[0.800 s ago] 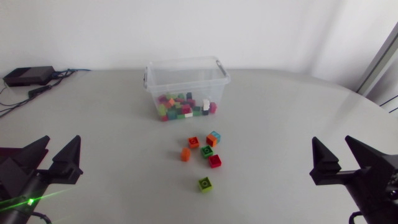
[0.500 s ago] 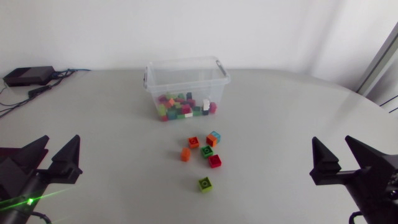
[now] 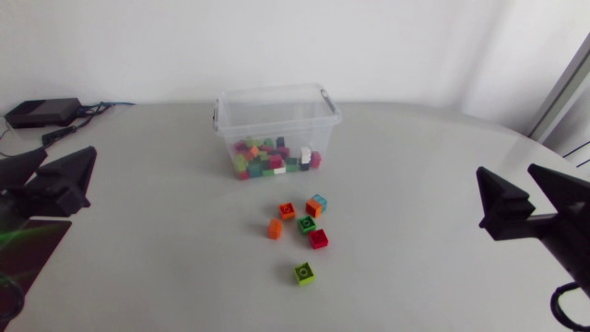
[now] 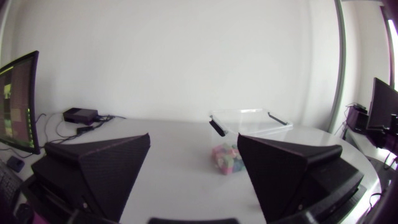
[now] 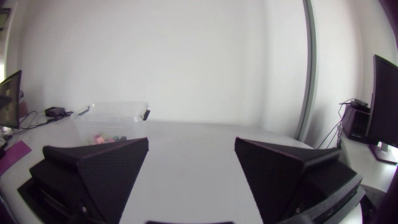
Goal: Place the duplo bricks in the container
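A clear plastic container [image 3: 277, 115] stands at the table's far middle, holding several small coloured bricks [image 3: 277, 159]. On the table in front of it lie several loose duplo bricks: a red-orange one [image 3: 287, 211], a blue-and-orange one [image 3: 316, 205], an orange one [image 3: 275, 229], a dark green one [image 3: 307, 224], a red one [image 3: 318, 239] and a lime one [image 3: 303, 273]. My left gripper [image 3: 46, 173] hovers open at the left edge, far from them. My right gripper [image 3: 509, 175] is open at the right edge. Beyond the left gripper [image 4: 193, 137] the container [image 4: 249, 124] shows; the right gripper [image 5: 191, 141] points past the container [image 5: 115, 112], which stands off to its left.
A black box [image 3: 41, 112] with cables lies at the far left corner of the table. Bare tabletop [image 3: 415, 231] stretches between the bricks and each gripper.
Both grippers have risen and drawn back toward the side edges in the head view, still open. The bricks and the container have not moved.
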